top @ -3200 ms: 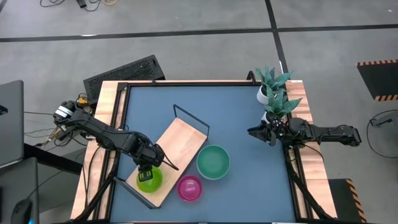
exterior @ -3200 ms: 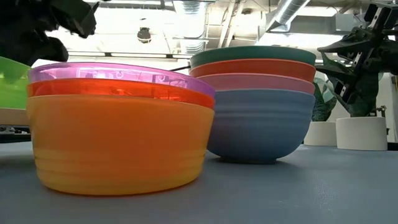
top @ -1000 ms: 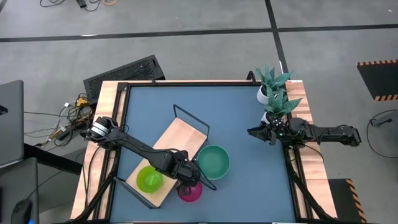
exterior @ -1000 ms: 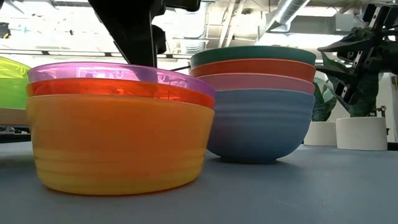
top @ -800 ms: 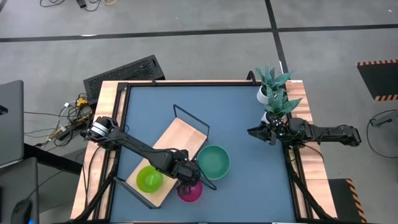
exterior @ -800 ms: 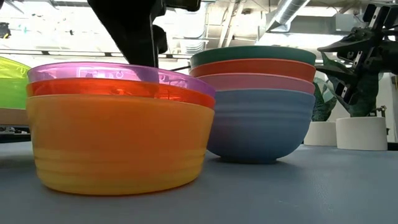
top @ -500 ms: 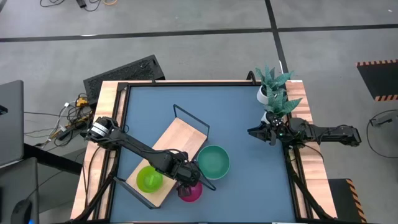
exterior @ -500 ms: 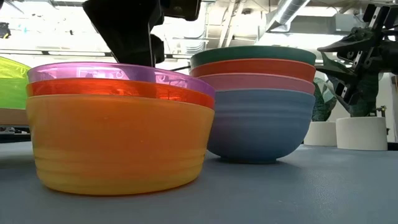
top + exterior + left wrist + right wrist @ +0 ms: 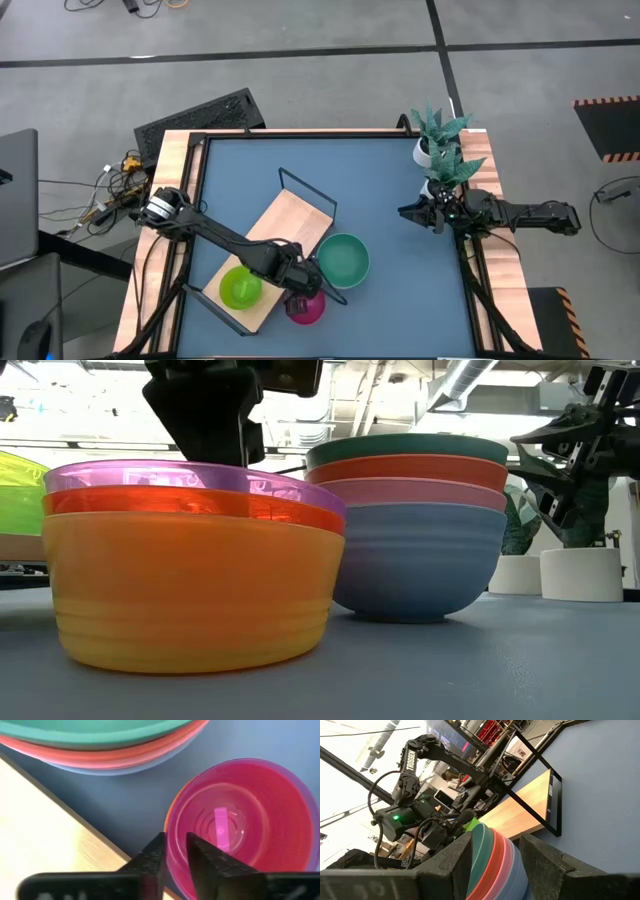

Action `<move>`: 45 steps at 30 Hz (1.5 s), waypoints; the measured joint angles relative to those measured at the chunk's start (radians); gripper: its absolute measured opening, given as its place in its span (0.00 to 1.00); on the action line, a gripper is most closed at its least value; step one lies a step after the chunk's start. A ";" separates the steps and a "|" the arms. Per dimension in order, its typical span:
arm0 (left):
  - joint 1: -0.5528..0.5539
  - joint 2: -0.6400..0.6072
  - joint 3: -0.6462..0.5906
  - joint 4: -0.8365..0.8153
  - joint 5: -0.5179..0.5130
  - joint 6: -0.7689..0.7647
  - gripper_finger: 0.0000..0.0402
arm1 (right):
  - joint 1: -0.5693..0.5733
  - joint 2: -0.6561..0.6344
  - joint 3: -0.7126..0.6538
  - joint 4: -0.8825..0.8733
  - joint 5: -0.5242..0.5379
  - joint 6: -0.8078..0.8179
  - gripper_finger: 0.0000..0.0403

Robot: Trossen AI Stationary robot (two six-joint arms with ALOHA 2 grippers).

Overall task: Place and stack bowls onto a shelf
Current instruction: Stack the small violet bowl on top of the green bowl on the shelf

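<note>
Pinching the near rim of the pink bowl (image 9: 240, 827) (top of a small stack beside the shelf (image 9: 290, 228)), the left gripper (image 9: 174, 851) has its fingers nearly together; the right gripper (image 9: 412, 213) waits spread apart by the plants.

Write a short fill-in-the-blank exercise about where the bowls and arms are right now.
1. The only bowl on the shelf is coloured ____.
2. The left tool grips the rim of the ____ bowl, the top one of the small stack.
3. The top bowl of the large stack is coloured ____.
4. The right tool waits beside the potted ____ at the table's edge.

Missing words: lime; pink; teal; plants
</note>
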 joint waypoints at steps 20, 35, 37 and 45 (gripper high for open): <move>0.007 -0.011 0.060 -0.121 -0.002 -0.051 0.00 | 0.000 0.000 0.000 0.000 0.000 -0.012 0.47; 0.007 -0.003 0.051 -0.078 -0.030 0.018 0.28 | 0.000 0.000 0.000 0.000 0.000 -0.017 0.47; 0.006 -0.003 0.051 -0.077 -0.030 0.015 0.31 | 0.000 0.000 0.000 0.000 0.000 -0.018 0.47; 0.002 -0.002 -0.013 0.022 0.017 -0.046 0.31 | 0.000 0.000 0.000 0.000 0.000 -0.018 0.47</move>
